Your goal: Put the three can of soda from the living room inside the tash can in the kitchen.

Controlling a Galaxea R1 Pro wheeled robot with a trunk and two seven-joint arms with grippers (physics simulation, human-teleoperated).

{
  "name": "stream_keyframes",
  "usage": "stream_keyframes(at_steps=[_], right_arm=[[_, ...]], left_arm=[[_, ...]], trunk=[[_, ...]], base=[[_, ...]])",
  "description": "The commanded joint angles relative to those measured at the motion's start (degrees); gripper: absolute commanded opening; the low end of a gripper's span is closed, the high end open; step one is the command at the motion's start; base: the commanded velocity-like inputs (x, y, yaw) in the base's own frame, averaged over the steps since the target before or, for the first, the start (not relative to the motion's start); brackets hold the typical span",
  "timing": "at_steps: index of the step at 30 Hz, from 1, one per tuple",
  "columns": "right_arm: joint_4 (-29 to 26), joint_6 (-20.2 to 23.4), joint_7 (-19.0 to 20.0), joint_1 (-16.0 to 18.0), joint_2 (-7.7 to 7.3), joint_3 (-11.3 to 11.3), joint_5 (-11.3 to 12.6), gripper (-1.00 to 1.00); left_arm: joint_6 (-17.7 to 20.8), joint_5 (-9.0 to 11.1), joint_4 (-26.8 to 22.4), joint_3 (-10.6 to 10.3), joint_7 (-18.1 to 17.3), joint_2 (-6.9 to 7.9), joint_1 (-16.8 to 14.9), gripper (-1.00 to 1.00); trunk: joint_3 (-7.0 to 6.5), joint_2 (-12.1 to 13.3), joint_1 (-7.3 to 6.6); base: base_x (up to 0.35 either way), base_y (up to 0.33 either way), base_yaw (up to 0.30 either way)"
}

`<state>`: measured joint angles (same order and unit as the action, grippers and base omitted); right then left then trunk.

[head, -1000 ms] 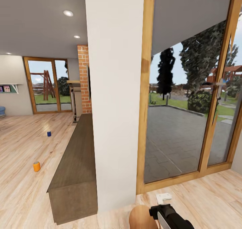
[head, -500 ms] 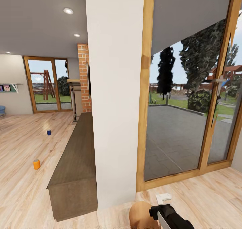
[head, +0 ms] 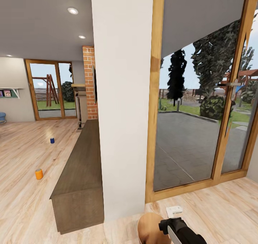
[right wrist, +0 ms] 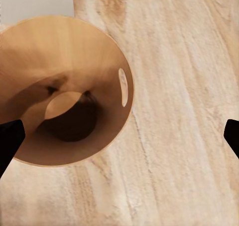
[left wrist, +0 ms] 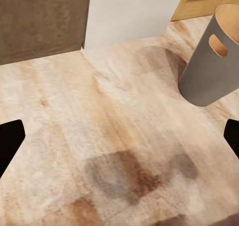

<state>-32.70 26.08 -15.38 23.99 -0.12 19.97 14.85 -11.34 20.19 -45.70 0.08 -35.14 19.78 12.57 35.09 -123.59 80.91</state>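
There, orange can [head: 39,174] and blue can [head: 52,140], upright, well apart.

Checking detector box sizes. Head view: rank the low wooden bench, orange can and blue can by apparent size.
1. low wooden bench
2. orange can
3. blue can; it sits farther from the camera, so true size versus orange is unsure.

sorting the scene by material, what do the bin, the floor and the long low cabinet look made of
Bin: matte grey outside, smooth tan inside, perhaps plywood or plastic. Floor: pale wood planks with visible grain, slight sheen. Long low cabinet: dark brown wood-look surface, matte, faint grain.
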Motion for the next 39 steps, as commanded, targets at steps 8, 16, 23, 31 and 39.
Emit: stream_keyframes(at_steps=[8,16,23,31,39], right_arm=[[0.00,-0.27,0.00,0.00,-0.04,0.14,0.00,1.00],[0.44,-0.47,0.00,0.00,-0.05,0.14,-0.07,1.00],[1.57,-0.56,0.00,0.00,0.00,0.04,-0.26,1.00],[1.98,-0.60,0.00,0.00,-0.02,0.05,-0.33,1.00],[2.08,-0.63,0.00,0.00,-0.05,0.10,-0.35,1.00]], left_arm=[[0.00,0.01,-0.01,0.00,-0.10,0.02,0.00,1.00],[0.00,-0.01,-0.01,-0.01,-0.11,0.08,0.00,1.00],[0.00,-0.03,0.00,-0.05,-0.11,0.04,0.00,1.00],[0.00,0.00,0.00,-0.04,-0.11,-0.01,0.00,1.00],[0.04,0.01,0.00,-0.08,-0.11,-0.07,0.00,1.00]], trunk=[[0.00,0.00,0.00],[0.00,0.00,0.00],[0.00,0.00,0.00],[0.00,0.00,0.00],[0.00,0.00,0.00]], base=[[0.056,0.000,0.000],[0.270,0.000,0.000],[0.192,0.000,0.000],[0.042,0.000,0.000],[0.009,0.000,0.000]])
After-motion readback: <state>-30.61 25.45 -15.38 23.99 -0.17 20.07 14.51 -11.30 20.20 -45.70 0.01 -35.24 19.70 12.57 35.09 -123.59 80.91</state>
